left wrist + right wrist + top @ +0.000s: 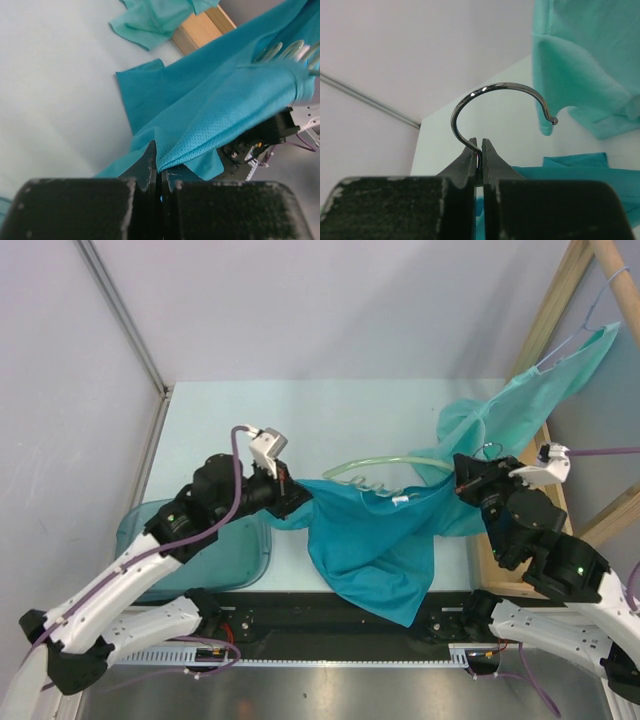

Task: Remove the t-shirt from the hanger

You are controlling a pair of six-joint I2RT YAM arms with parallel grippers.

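A teal mesh t-shirt (375, 540) is stretched over the table between my two grippers, its lower part drooping past the near edge. My left gripper (292, 496) is shut on the shirt's left edge; in the left wrist view the fabric (225, 100) runs out from between the closed jaws (160, 167). A pale green hanger (385, 464) lies partly bare above the shirt, and its ribbed arm (282, 50) pokes out of the cloth. My right gripper (466, 480) is shut on the stem of the hanger's metal hook (490, 90), the jaws (481, 149) pinching the wire.
A lighter green shirt (545, 390) hangs from a wooden rack (560, 300) at the right, its hem draped behind my right arm. The rack's wooden base (200, 30) lies on the table. A translucent teal bin (215, 555) stands at the near left under my left arm.
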